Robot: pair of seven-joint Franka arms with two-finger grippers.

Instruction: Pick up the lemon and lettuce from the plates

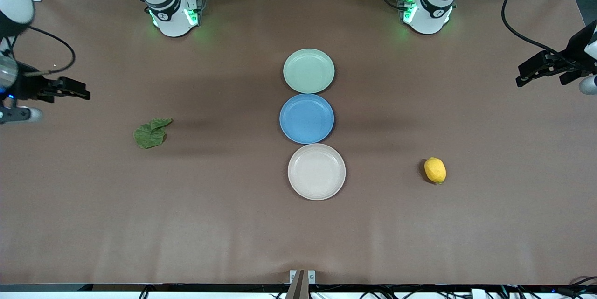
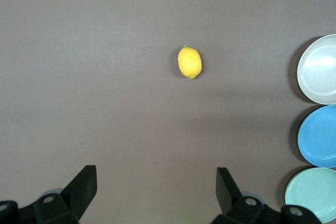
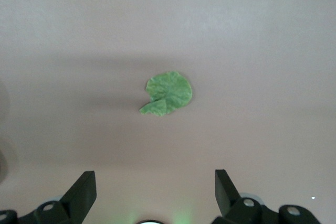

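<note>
Left gripper (image 1: 536,73) and right gripper (image 1: 74,90) both wide open, empty, up over the table ends. I see the beige plate (image 1: 316,171) nearest, bare; lemon (image 1: 434,170) beside it toward the left arm's end. Lettuce (image 1: 150,133) farther, right arm's end. Mint plate (image 1: 308,70) farthest, bare.

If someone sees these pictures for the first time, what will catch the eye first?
Three empty plates in a row mid-table: mint plate farthest from the front camera, blue plate in the middle, cream plate nearest. The bright lemon lies on the bare table toward the left arm's end, the lettuce toward the right arm's end. The left hand and the right hand are open at the table's ends.
</note>
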